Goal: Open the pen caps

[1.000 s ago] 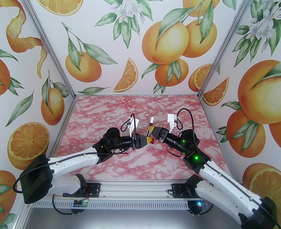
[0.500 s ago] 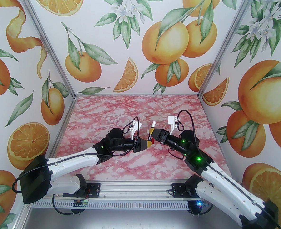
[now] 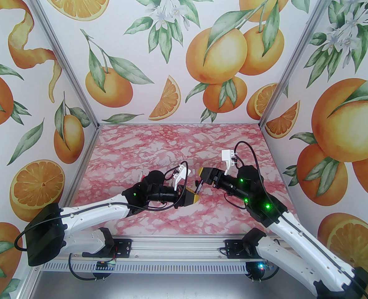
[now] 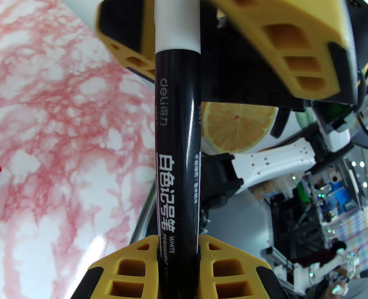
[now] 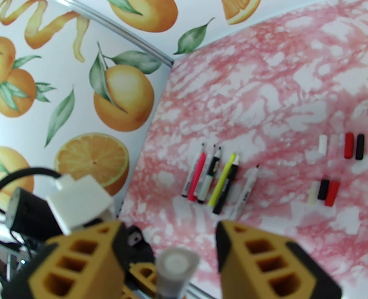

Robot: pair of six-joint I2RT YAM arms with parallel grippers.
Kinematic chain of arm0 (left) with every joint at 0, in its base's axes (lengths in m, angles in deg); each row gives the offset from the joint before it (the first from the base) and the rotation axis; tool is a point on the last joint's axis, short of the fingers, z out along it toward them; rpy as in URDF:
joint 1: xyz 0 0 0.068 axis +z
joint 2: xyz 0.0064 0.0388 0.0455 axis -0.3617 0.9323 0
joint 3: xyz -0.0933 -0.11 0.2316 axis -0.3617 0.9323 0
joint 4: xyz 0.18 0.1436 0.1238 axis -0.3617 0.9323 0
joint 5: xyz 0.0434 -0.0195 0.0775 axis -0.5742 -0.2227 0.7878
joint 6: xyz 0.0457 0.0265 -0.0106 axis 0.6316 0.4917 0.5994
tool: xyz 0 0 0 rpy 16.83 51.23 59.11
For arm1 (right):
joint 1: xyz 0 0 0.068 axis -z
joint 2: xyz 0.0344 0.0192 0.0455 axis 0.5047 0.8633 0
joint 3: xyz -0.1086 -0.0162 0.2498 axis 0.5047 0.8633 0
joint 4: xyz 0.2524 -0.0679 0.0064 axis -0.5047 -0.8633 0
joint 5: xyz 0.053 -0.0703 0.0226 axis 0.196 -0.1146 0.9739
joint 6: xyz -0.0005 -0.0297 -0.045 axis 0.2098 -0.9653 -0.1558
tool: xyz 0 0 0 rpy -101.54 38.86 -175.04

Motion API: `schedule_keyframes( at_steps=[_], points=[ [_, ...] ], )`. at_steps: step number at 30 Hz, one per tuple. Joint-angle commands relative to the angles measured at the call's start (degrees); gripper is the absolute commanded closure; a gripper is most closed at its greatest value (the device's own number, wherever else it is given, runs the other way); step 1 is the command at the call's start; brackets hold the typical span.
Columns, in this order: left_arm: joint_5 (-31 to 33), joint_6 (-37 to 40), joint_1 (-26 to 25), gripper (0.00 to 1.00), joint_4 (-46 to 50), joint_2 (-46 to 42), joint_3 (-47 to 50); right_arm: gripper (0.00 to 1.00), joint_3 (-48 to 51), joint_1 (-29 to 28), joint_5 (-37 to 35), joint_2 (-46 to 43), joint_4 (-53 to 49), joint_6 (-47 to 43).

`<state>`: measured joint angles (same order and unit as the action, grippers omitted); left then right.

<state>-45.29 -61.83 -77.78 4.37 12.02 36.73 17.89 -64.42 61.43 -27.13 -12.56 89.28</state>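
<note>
room: far table (image 3: 177,139) open | obstacles: pens (image 5: 223,179) row, pen caps (image 5: 332,193) beside

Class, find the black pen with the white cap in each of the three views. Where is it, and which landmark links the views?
Top external: black pen, centre, between left pincer and right pincer.
Left wrist: black pen upright mid-frame, left pincer clamping its lower end.
Right wrist: black pen bottom centre, white cap end-on.
Shared landmark: pink marbled table.

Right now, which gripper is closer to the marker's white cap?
Right. The right gripper straddles the white cap, jaws open; the left gripper clamps the black marker at its other end.
</note>
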Motion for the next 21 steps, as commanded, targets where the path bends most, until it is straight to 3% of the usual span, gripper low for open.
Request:
schedule_keyframes(
  at_steps=[1,21],
  points=[
    [-1.4,2.1,-0.6,0.98,-0.2,-0.5,-1.9,0.57,-2.0,-0.3,-0.9,0.1,-1.2,-0.5],
    [-0.8,2.9,-0.9,1.00,0.6,0.3,-2.3,0.84,-3.6,-0.2,-0.9,0.6,-3.2,-1.8]
  ],
)
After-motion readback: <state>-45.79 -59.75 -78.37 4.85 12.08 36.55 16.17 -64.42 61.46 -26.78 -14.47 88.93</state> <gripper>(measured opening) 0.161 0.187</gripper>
